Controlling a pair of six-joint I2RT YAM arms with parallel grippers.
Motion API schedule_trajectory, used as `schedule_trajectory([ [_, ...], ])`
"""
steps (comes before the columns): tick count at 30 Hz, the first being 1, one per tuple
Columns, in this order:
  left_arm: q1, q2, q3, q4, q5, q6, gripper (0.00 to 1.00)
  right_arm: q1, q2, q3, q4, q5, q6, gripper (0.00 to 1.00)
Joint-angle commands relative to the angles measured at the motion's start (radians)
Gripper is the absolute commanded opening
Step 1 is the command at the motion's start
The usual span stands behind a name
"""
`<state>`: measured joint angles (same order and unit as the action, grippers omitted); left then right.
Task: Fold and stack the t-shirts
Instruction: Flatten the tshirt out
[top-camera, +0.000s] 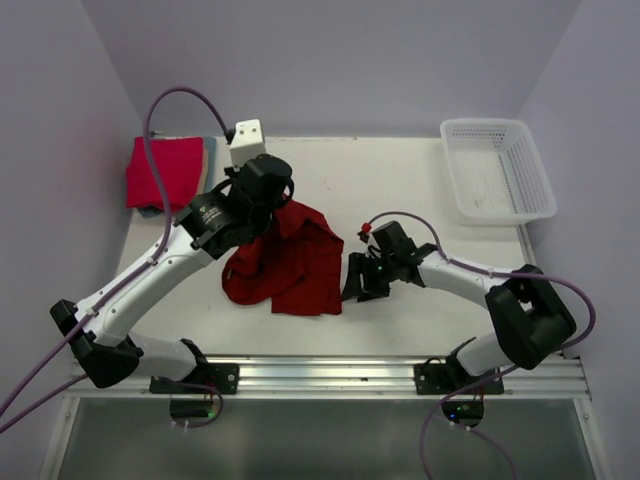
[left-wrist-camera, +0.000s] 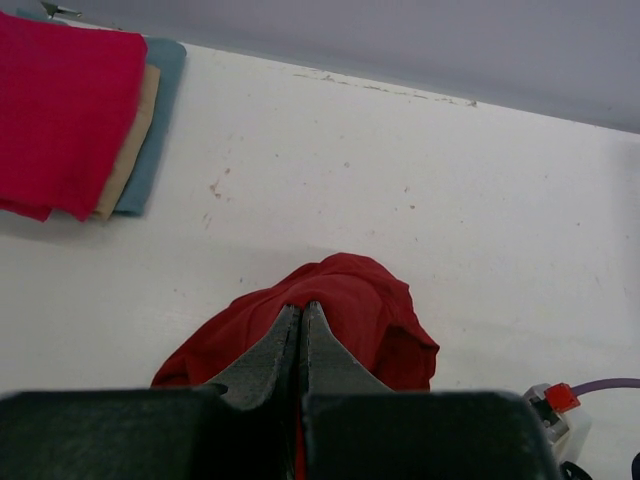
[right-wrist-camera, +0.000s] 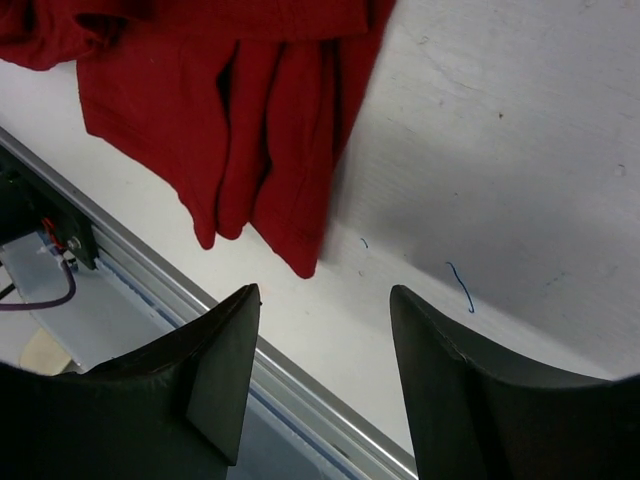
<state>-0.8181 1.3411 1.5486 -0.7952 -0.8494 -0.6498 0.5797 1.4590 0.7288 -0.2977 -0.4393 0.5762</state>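
The crimson t-shirt (top-camera: 290, 265) lay crumpled near the middle of the tabletop (top-camera: 400, 180), somewhat toward the left edge. The left gripper (left-wrist-camera: 302, 312) had its fingers clenched on the far part of that shirt, pinching a bunch of cloth. The right gripper (right-wrist-camera: 325, 300) sat low at the shirt's right-hand hem with its fingers parted and nothing between them. In the far-left corner the pinkish-red t-shirt (top-camera: 163, 170) rested folded on a tan layer (left-wrist-camera: 130, 140) and the blue-grey t-shirt (left-wrist-camera: 160, 120). A white mesh basket (top-camera: 500, 214) stood in the far-right corner, well apart from the shirts.
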Motion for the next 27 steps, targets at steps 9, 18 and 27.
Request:
schedule_trajectory([
  [9,0.014,-0.056,0.025,0.014,-0.033,0.018,0.00,0.066,0.177,0.029,0.169,-0.007,0.068,0.55],
  [18,0.023,-0.100,-0.010,0.010,-0.031,0.016,0.00,0.117,0.245,0.087,0.166,0.048,0.085,0.13],
  [27,0.030,-0.137,-0.039,0.014,-0.031,0.019,0.00,0.114,0.037,0.250,-0.265,0.507,-0.001,0.00],
])
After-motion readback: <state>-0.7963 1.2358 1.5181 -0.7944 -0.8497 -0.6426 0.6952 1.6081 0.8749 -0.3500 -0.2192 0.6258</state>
